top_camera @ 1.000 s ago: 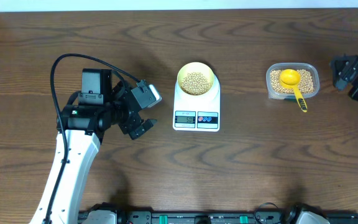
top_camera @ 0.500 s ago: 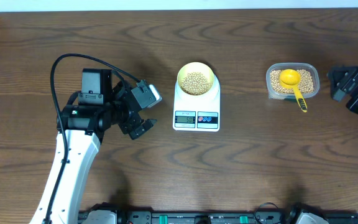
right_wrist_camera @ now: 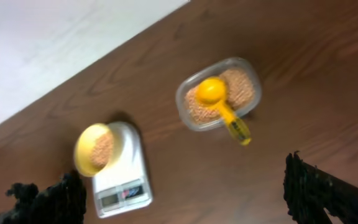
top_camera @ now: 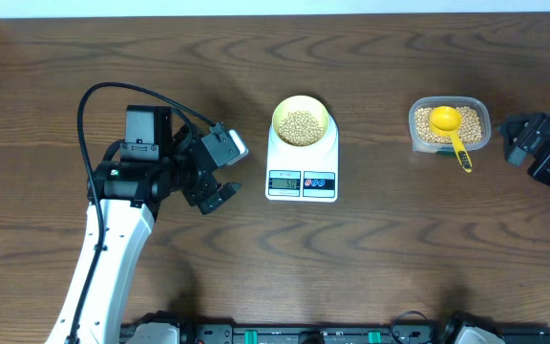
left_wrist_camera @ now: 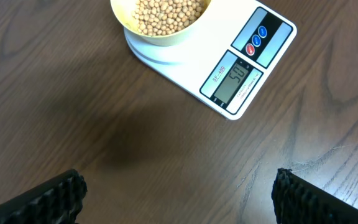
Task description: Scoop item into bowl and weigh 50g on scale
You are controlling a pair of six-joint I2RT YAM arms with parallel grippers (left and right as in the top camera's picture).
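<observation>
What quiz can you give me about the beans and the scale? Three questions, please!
1. True or false: the yellow scoop lies in the clear tub of soybeans.
2. What does the pale yellow bowl stand on? A the tub; B the white scale; C the scoop.
3. Which gripper is nearer the tub?

Key: 1 true; 2 B; 3 the right gripper.

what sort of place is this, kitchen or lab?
Probably a robotics lab bench, not a kitchen: a dark wood-grain table, a white robot arm at it, and staged props, a white digital kitchen scale and clear plastic tub of tan beans.
</observation>
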